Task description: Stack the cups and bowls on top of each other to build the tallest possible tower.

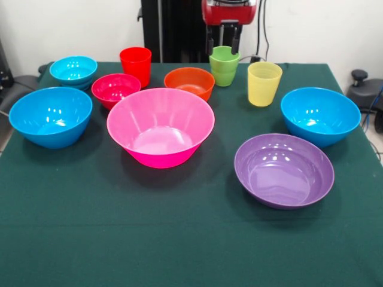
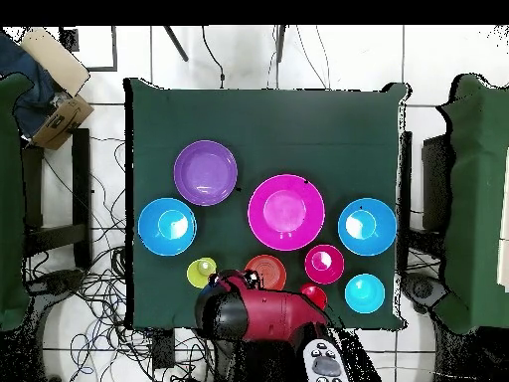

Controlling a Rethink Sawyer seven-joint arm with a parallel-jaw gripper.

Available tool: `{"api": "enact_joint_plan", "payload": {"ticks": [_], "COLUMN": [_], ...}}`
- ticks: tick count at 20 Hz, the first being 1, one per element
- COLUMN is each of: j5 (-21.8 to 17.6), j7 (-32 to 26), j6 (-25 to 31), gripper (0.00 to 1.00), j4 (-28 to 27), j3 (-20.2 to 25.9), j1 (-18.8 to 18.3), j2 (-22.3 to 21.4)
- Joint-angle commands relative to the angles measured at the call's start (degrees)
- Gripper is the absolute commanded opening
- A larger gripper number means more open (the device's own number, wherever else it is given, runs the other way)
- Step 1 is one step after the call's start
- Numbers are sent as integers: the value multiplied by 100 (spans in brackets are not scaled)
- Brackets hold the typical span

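My gripper (image 1: 223,43) hangs at the table's far side with its fingers (image 1: 236,37) open, straddling the rim of the green cup (image 1: 224,67). The red cup (image 1: 136,64) and the yellow cup (image 1: 264,83) stand upright to either side. The big pink bowl (image 1: 160,125) sits empty in the middle. The orange bowl (image 1: 189,82) and the magenta-red bowl (image 1: 115,89) lie just behind it. The cyan bowl (image 1: 73,70) is far left. Blue bowls (image 1: 51,116) (image 1: 320,115) flank the table. The purple bowl (image 1: 283,170) is near right. Nothing is stacked on the pink bowl.
In the overhead view my red arm (image 2: 260,313) covers the green cup and the gripper. The green tablecloth (image 1: 179,239) reaches the front edge. Black chairs (image 2: 442,199) stand at both sides of the table and cables (image 2: 94,288) lie on the floor.
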Motion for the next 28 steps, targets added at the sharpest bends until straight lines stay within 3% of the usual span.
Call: {"api": "enact_joint_plan", "payload": {"ticks": [1, 9, 19, 28], "j5": [-396, -656, -725, -757], "j7": [-29, -20, 257, 237], "j6": [775, 512, 324, 436], "gripper": [100, 100, 100, 100], "j4": [-212, -289, -508, -640], "j3": [663, 812, 710, 725], "j1": [-209, -438, -178, -174], "j2": [141, 351, 597, 611]}}
